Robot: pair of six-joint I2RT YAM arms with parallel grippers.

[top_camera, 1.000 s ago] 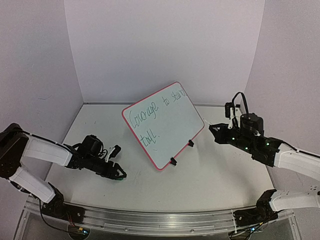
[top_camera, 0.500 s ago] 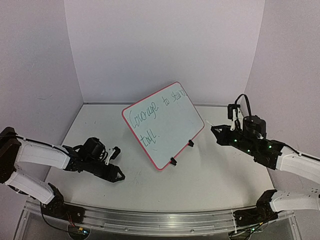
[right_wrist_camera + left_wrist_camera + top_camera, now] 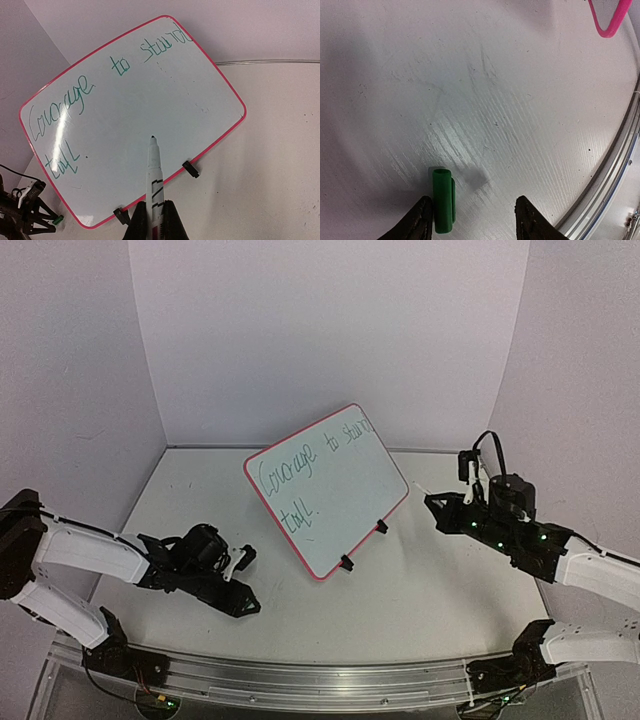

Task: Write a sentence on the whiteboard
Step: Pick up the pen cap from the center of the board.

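Observation:
The whiteboard (image 3: 335, 495), white with a red-pink frame, stands tilted on two black clip feet (image 3: 347, 562) at the table's middle. The green cursive sentence (image 3: 300, 475) reads "Courage to stand tall." in two lines, and it is plain too on the whiteboard (image 3: 150, 95) in the right wrist view. My right gripper (image 3: 432, 502) is shut on a white marker (image 3: 154, 170), whose uncapped tip points at the board's lower middle, a little off its surface. My left gripper (image 3: 472, 207) is open low over the table, with a green cap (image 3: 442, 200) lying loose against its left finger (image 3: 422, 220).
A metal rail (image 3: 300, 675) runs along the near table edge, close to the left gripper's right side (image 3: 615, 165). The board's lower corner (image 3: 610, 22) lies ahead of the left gripper. White walls (image 3: 330, 330) close the back and both sides.
The left gripper has slid right and nearer the front edge, staying low on the table. The right gripper has drawn back slightly to the right with the marker. The board has not moved.

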